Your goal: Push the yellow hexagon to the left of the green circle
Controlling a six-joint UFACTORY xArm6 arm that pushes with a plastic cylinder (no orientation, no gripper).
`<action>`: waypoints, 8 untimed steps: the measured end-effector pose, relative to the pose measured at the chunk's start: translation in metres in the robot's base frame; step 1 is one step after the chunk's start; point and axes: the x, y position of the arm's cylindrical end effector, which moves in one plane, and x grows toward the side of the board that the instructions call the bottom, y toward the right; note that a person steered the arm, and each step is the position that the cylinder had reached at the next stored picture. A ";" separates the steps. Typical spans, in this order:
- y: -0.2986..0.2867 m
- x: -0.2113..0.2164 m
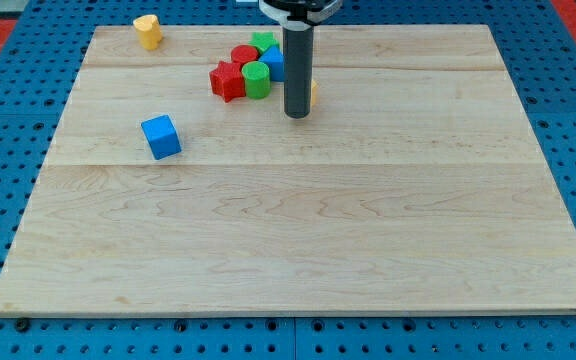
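My tip point(297, 116) rests on the wooden board point(298, 240), hiding most of the yellow hexagon point(313, 94) behind the rod. The green circle point(256, 80) stands left, touching a red star point(228, 81).

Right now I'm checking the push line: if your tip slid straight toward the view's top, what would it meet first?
Probably the yellow block, mostly hidden just behind my tip; only its edge shows, on the view's right. Depth is unclear.

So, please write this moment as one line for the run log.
my tip right of green circle | yellow hexagon behind rod, mostly hidden | contact: cannot tell
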 end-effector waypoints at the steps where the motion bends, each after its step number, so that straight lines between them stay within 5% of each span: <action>1: 0.010 -0.003; 2: 0.039 -0.006; 6: -0.004 -0.023; 7: 0.016 0.006; 8: 0.013 0.081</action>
